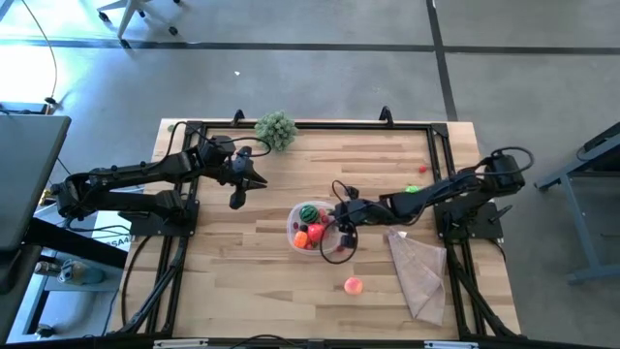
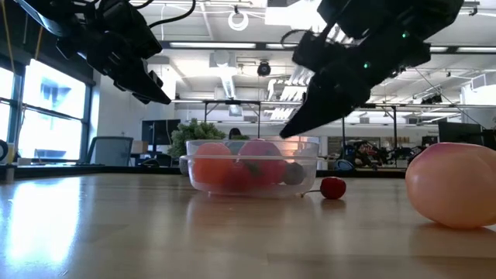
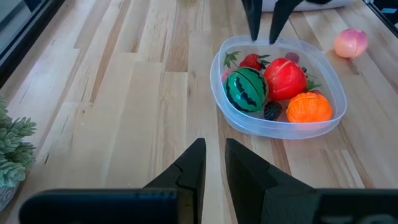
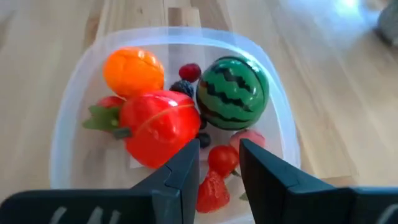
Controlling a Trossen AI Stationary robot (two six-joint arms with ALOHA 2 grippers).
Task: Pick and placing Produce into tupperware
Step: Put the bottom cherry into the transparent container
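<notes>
Your right hand (image 4: 216, 167) hangs directly over the tupperware (image 1: 294, 229), fingers narrowly parted and holding nothing; a small red piece (image 4: 222, 158) lies in the tub just below them. The peach (image 1: 353, 285) waits on the counter (image 1: 242, 271) near the tupperware, on the right arm's side, so that arm is nearer. A cherry (image 1: 423, 170) lies beyond. Your left hand (image 1: 238, 199), shut and empty, hovers well apart.

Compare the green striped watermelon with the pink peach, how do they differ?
The watermelon is green with dark zigzag stripes; the peach is plain pinkish-orange. The watermelon lies inside the tupperware, packed against other produce; the peach sits alone on the bare table, outside the tupperware. The right pincer hangs over the tupperware near the watermelon; no pincer is near the peach. Both are round toy fruits of roughly similar size.
</notes>
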